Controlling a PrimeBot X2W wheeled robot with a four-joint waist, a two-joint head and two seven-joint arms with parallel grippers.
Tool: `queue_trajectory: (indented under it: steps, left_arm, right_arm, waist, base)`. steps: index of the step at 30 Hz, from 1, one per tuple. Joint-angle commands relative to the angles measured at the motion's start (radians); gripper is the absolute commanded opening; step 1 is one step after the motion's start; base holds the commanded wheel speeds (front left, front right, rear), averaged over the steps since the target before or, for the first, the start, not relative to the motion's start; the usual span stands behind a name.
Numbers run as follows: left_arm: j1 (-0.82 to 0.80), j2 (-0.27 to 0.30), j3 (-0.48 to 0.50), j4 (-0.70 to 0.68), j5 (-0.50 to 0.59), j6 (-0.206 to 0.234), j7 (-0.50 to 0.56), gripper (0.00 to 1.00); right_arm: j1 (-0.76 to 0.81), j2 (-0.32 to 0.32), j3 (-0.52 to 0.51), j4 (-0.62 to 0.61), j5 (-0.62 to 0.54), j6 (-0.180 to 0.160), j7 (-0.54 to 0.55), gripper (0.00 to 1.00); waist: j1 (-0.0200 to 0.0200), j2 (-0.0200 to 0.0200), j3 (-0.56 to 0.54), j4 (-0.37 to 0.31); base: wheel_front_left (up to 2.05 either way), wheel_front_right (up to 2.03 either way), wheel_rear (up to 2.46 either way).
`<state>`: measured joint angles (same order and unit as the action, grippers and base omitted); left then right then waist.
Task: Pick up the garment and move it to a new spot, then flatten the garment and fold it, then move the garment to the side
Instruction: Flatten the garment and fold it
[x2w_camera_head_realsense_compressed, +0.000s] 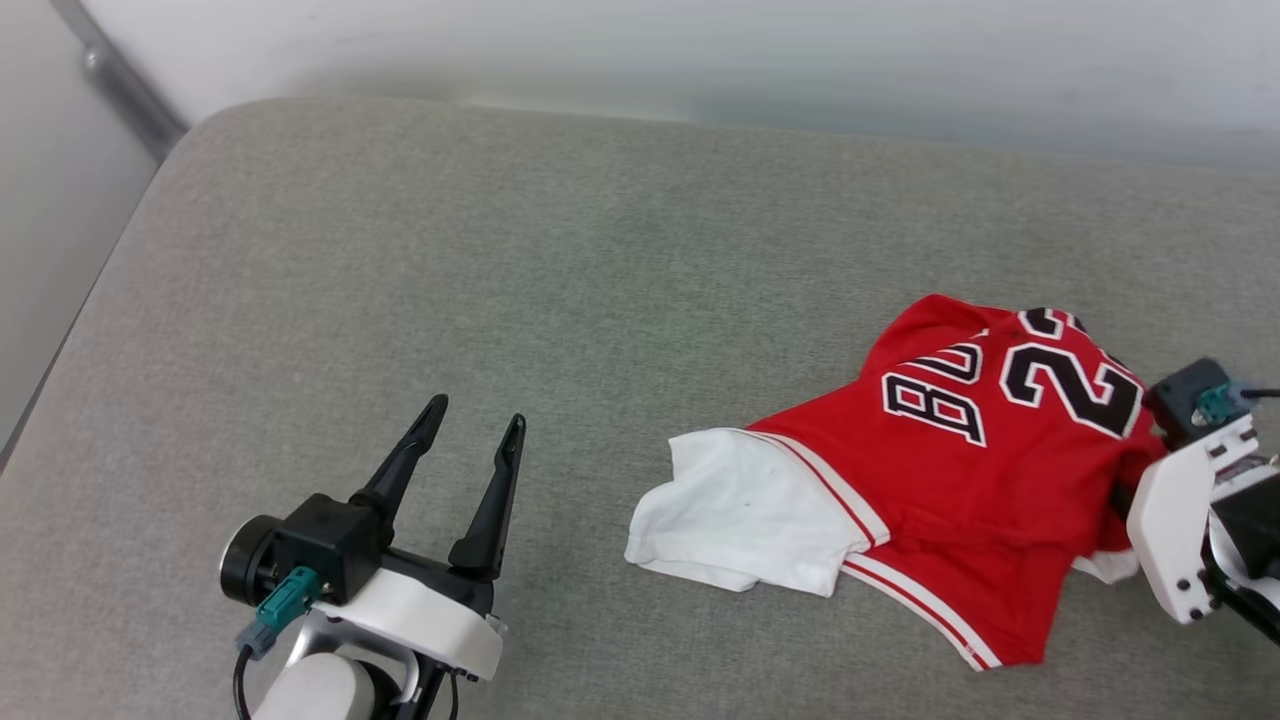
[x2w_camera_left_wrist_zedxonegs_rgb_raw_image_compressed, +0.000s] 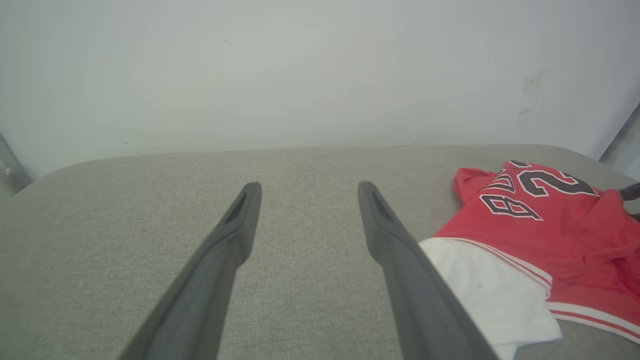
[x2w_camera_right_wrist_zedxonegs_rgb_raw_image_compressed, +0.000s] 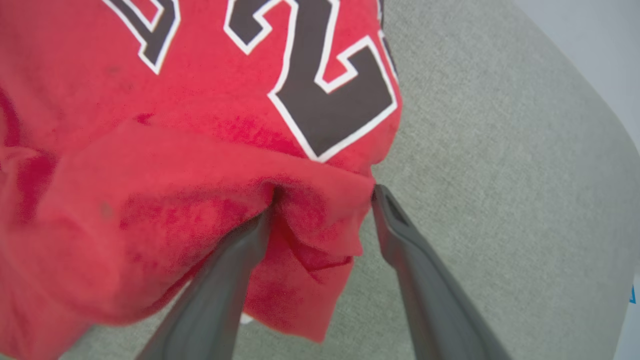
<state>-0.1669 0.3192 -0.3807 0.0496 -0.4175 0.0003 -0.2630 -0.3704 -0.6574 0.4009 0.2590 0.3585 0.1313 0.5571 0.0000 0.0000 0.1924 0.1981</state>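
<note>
Item: garment (x2w_camera_head_realsense_compressed: 950, 470), crumpled. Right gripper (x2w_camera_right_wrist_zedxonegs_rgb_raw_image_compressed: 324, 196): jaws spread, astride 1 red fold. Left gripper (x2w_camera_head_realsense_compressed: 477, 412): jaws spread, empty. I'd close deep on that fold before lifting.

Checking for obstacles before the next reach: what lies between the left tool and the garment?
Only bare grey cushion lies between the left tool and the garment; the head view shows this stretch plainly.
</note>
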Motion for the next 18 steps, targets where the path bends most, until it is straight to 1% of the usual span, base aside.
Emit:
queue_trajectory:
  steps: [1,3,9,14,18]
  left_arm:
    - [0.0,0.005,0.003,0.002,0.0,-0.001,-0.002,1.0]
    - [0.003,0.007,0.005,0.002,0.0,-0.002,-0.002,1.0]
    - [0.018,0.013,0.006,-0.005,-0.006,-0.003,-0.001,1.0]
    - [0.026,0.02,-0.003,-0.014,-0.008,-0.004,0.006,1.0]
    - [0.034,0.024,-0.009,-0.018,-0.009,-0.005,0.009,1.0]
  right_arm:
    - [-0.019,0.015,-0.014,0.003,-0.001,-0.001,-0.029,1.0]
    - [-0.022,0.046,-0.043,0.001,0.003,-0.001,-0.083,1.0]
    - [0.024,0.15,-0.194,-0.061,0.002,-0.001,-0.262,1.0]
    - [0.118,0.248,-0.312,-0.156,-0.022,-0.001,-0.38,1.0]
    - [0.206,0.349,-0.404,-0.227,-0.038,-0.001,-0.473,1.0]
  waist:
    - [0.0,0.0,-0.008,-0.016]
    - [0.0,0.0,-0.017,-0.034]
    - [0.0,0.0,-0.043,-0.089]
    - [0.0,0.0,-0.054,-0.131]
    - [0.0,0.0,-0.057,-0.16]
  base:
    - [0.0,0.0,0.0]
    - [0.0,0.0,0.0]
    - [0.0,0.0,0.0]
    - [0.0,0.0,0.0]
    - [0.0,0.0,0.0]
